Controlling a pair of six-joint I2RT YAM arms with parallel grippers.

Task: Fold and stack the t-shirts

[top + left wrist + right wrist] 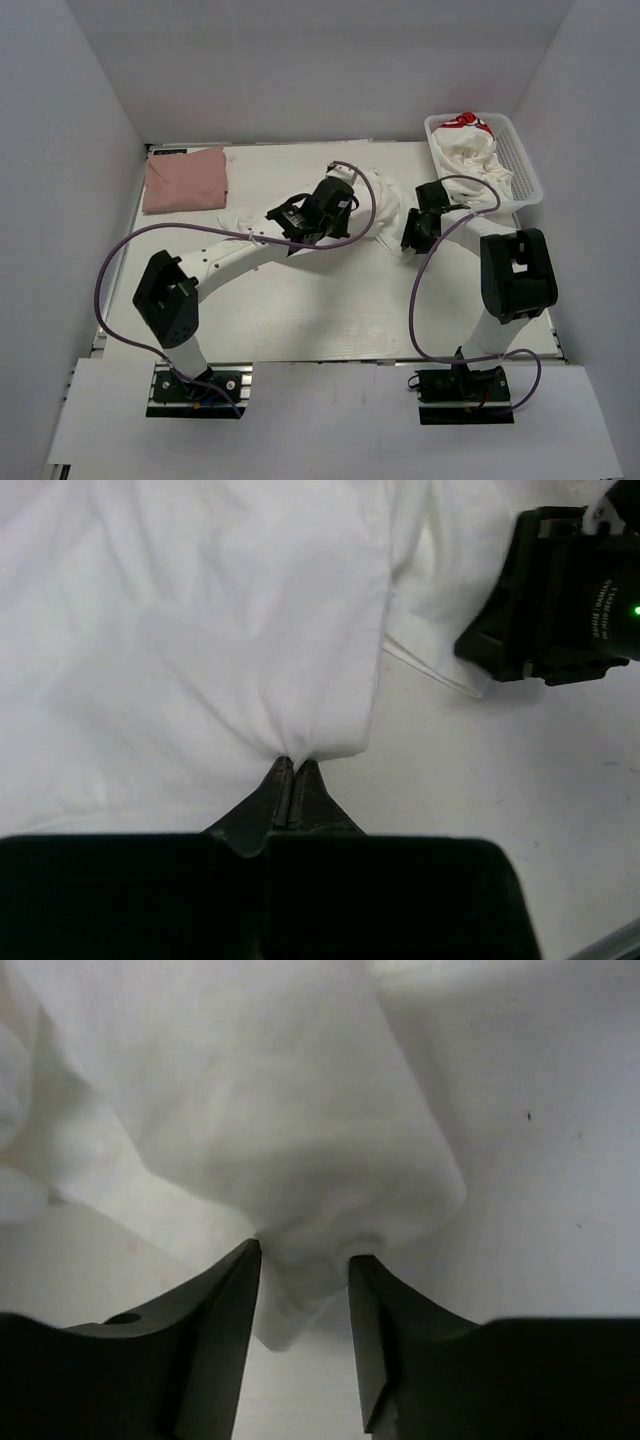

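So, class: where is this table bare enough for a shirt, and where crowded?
Bare: table, near strip between the arms; back edge between pink shirt and basket. Crowded: centre, left gripper and right gripper on white shirt.

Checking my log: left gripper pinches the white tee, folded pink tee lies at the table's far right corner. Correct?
No: the top view shows the pink tee in the far left corner. The left gripper does pinch the white tee.

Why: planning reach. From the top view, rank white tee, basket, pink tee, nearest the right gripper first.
1. White tee, centre, between the fingers of the right gripper.
2. Basket, far right.
3. Pink tee, far left.
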